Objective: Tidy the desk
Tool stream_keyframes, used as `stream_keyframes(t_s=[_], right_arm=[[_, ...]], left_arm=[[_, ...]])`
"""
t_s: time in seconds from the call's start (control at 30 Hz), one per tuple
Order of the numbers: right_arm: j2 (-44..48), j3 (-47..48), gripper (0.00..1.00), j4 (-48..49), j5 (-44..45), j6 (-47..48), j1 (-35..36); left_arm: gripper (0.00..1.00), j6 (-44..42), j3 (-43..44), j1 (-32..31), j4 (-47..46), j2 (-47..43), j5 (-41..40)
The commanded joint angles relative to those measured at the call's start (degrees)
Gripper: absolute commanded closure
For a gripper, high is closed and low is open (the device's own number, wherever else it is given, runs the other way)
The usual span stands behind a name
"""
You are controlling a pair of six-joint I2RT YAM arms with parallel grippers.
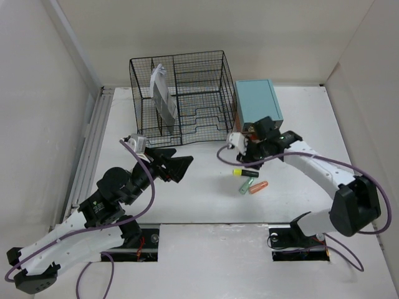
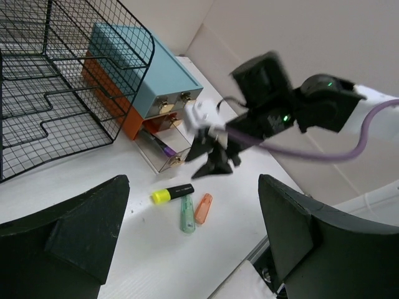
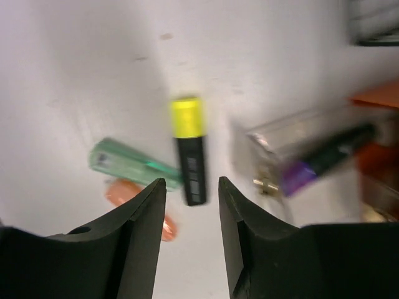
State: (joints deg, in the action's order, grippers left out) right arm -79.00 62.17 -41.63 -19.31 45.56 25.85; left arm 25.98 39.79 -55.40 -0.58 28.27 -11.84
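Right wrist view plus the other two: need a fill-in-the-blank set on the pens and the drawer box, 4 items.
1. The highlighter below the open right gripper has a ___ cap.
2. Counting it, ___ pens lie loose on the desk.
3. The pen in the open clear drawer has a ___ cap.
4. In the top view the wire-mesh organizer stands ___ of the teal drawer box.
Missing words: yellow; three; purple; left.
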Motion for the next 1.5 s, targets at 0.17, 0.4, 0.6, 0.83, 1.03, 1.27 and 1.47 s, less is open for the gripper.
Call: stream_keyframes(t_s=[0.17, 0.4, 0.6, 0.83, 1.03, 1.27, 1.47], right_arm=[[-5.7, -5.5, 0.55, 5.6, 2.9, -2.4, 7.3], [-12.0, -5.4, 0.5, 9.9, 9.4, -5.0, 7.9], [-15.4, -4.3, 0.49, 10.5, 11.5, -5.5, 8.4], [-17.2, -4.3, 0.59, 10.0, 11.5, -6.0, 8.4], [-13.4, -4.3, 0.94, 7.4, 7.5, -4.4, 9.0], [-5.3, 0.0, 0.94, 7.5, 2.8, -3.4, 6.3], [-2.4, 1.9, 0.94, 10.7, -1.3, -4.1, -2.1]], left_arm=[[0.18, 0.2, -0.1, -0.2, -2.0, -1.1, -0.1], [0.18, 0.7, -0.1, -0.2, -1.4, -1.6, -0.1], [0.18, 0.7, -0.1, -0.2, -1.4, -2.2, -0.6], [0.18, 0.7, -0.1, -0.2, -0.9, -2.2, -0.6], [0.18, 0.7, -0.1, -0.2, -0.9, -2.2, -0.6], [0.18, 0.7, -0.6, -0.2, -2.1, -0.5, -0.1], [0.18, 0.2, 0.0, -0.2, -2.6, 1.5, 0.5]])
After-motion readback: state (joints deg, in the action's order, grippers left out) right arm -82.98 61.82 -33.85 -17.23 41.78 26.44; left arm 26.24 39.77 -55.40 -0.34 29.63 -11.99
